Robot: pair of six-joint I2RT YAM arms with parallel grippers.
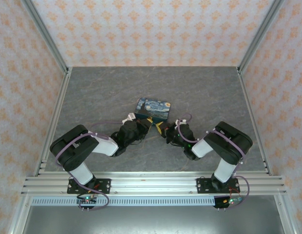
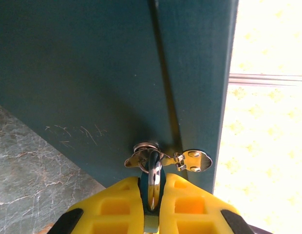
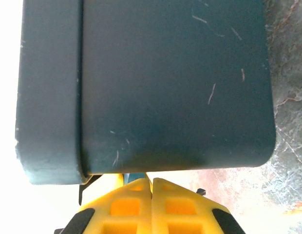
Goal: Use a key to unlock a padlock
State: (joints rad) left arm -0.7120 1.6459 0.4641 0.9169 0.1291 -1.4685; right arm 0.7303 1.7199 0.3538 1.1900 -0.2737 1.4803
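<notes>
Left fingers [image 2: 117, 207] pinch the tiny teal padlock [image 2: 153, 183], pointing straight ahead at the chunky dark-blue starry-night box [image 1: 153, 108] lying in the middle of the grey worktop [image 1: 102, 92]; right fingers [image 3: 126, 204], pressed together, sit at the same edge.

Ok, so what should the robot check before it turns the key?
1. Does the left gripper pinch the padlock: ok.
2. Does the key reach the keyhole of the padlock: cannot tell.
3. Is the key pushed fully in: cannot tell.
4. Is the right gripper shut: ok.
5. Is the right gripper steadying the padlock: cannot tell.
</notes>
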